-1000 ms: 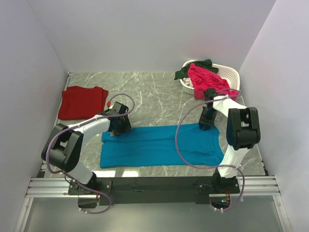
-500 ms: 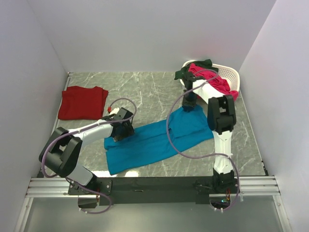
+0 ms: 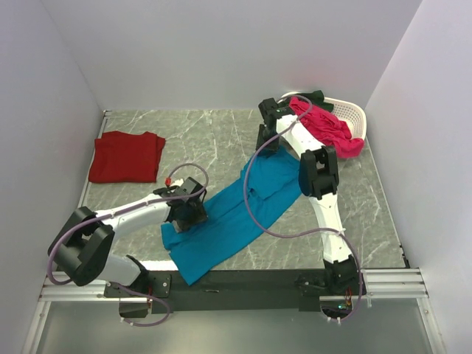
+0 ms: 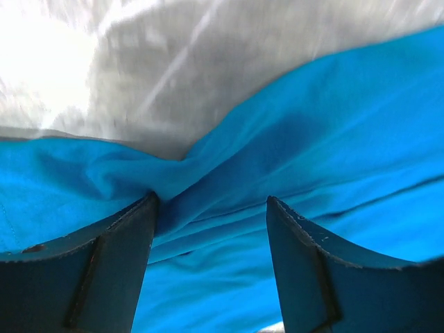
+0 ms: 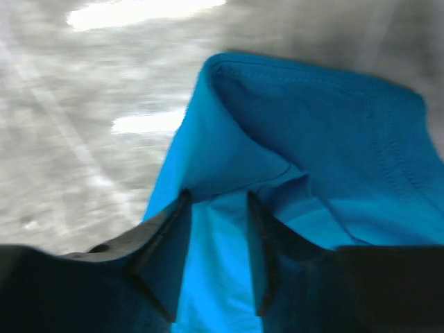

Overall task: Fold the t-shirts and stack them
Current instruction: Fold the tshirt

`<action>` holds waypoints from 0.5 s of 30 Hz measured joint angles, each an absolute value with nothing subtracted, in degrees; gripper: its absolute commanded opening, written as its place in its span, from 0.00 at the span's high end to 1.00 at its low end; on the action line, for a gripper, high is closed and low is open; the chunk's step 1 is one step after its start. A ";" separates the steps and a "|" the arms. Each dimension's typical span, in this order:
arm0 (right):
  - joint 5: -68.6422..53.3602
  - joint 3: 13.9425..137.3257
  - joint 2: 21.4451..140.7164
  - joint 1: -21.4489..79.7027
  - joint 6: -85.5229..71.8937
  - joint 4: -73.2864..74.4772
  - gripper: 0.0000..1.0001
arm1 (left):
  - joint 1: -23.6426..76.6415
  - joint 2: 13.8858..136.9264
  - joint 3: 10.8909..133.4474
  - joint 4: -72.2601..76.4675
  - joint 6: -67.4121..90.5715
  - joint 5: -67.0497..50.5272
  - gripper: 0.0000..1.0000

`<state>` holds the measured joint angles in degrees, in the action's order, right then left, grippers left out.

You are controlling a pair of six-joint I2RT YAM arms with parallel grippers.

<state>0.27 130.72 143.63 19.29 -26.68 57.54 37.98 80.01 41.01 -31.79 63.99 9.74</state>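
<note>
A teal-blue t-shirt lies slantwise on the marble table, from near left to far right. My left gripper rests on its left edge. In the left wrist view that gripper stands open, fingers wide apart, with the teal cloth stretched under them. My right gripper is at the shirt's far corner. Its jaws stand close together on a band of the teal cloth, which folds over their tips. A folded dark red t-shirt lies at the far left.
A white slatted basket stands at the back right, with a bright pink shirt spilling over its rim and a dark green one behind. Grey walls close in three sides. The arms' metal rail runs along the near edge.
My right gripper has swung far back and leftward, dragging the teal shirt's right end with it, so the shirt turned from level to slanted. My left gripper slid nearer with the left edge.
</note>
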 measured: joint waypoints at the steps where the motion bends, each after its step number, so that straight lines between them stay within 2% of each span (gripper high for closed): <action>1: -1.08 130.91 143.72 19.40 -26.83 56.82 0.52 | 38.33 79.88 41.04 -32.38 63.99 9.26 0.29; 9: -7.09 125.12 137.73 19.64 -26.41 51.90 0.46 | 39.62 78.24 47.27 -43.57 61.93 8.27 0.28; 15: -5.78 113.01 120.92 19.64 -25.43 49.84 0.47 | 39.62 79.53 52.80 -39.92 57.08 8.38 0.28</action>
<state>-5.78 113.01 120.92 19.64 -25.43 49.84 39.62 79.53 52.80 -39.92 57.08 8.38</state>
